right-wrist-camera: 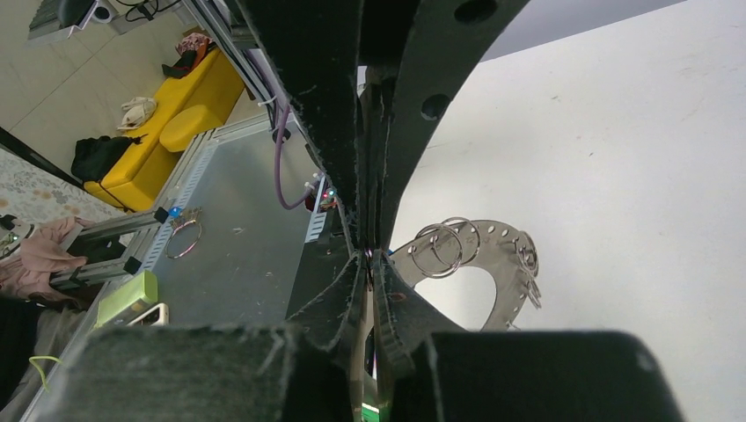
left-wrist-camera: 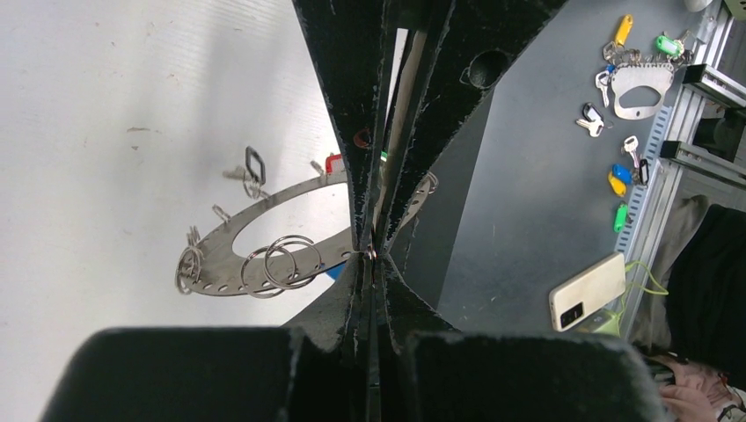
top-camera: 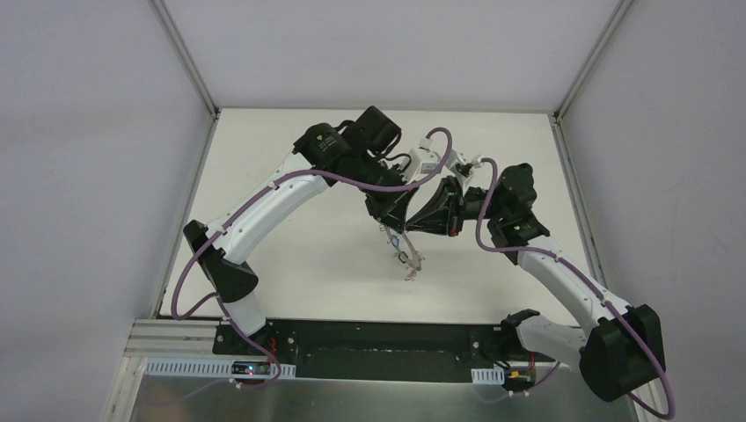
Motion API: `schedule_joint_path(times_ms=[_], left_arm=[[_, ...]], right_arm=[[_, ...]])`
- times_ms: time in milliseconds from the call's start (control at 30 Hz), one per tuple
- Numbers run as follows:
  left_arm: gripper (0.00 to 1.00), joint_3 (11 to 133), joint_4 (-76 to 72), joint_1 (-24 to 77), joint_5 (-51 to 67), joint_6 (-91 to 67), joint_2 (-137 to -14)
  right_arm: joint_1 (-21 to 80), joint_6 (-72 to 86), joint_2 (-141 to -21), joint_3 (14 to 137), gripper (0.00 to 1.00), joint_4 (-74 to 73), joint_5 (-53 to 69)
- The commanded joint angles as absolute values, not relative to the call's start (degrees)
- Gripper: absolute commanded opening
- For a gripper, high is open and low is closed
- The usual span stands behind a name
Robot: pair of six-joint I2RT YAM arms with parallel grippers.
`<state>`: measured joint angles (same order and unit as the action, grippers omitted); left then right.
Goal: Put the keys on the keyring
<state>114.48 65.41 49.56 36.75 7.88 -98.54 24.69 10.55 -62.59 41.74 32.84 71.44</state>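
The keyring [left-wrist-camera: 264, 230] is a flat grey plate with a big hole and split rings [left-wrist-camera: 280, 262] on its rim, and it hangs in the air above the white table [top-camera: 290, 237]. Keys with a black tag [left-wrist-camera: 255, 165] and a red tag [left-wrist-camera: 333, 163] dangle from it. My left gripper [left-wrist-camera: 369, 257] is shut on the keyring's rim. My right gripper [right-wrist-camera: 369, 255] meets it tip to tip from the opposite side. Its jaws are closed at the keyring's rim, and a green tag [right-wrist-camera: 365, 410] beyond shows through the gap between the fingers. In the top view both grippers [top-camera: 412, 224] stand over the keyring [top-camera: 406, 255].
Off the table, on a grey surface, lie spare keys with yellow [left-wrist-camera: 623, 29], green [left-wrist-camera: 669, 44] and blue [left-wrist-camera: 621, 171] tags, another metal plate [left-wrist-camera: 642, 88] and a phone [left-wrist-camera: 588, 290]. A loose ring [right-wrist-camera: 183, 237] lies there too. White walls enclose the table.
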Motion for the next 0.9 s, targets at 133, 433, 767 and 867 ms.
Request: schedule_joint_path(times_ms=[133,433,767,867], left_arm=[[0.0,114.63,64.22,50.1,37.11,7.45,-97.25],[0.0,114.43,64.11,50.1,36.79,7.57,-97.12],[0.0,114.52,64.08,50.1,36.99,7.57,-97.21],[0.0,114.52,64.07,50.05,36.92,7.59,-97.12]], right_arm=[[25.04,10.42,-62.23,41.92,0.06,35.86,73.16],[24.98,10.21,-62.05,41.92,0.1,35.43,73.53],[25.16,9.77,-62.23,41.88,0.11,34.99,73.57],[25.24,9.73,-62.31,41.91,0.05,34.89,73.7]])
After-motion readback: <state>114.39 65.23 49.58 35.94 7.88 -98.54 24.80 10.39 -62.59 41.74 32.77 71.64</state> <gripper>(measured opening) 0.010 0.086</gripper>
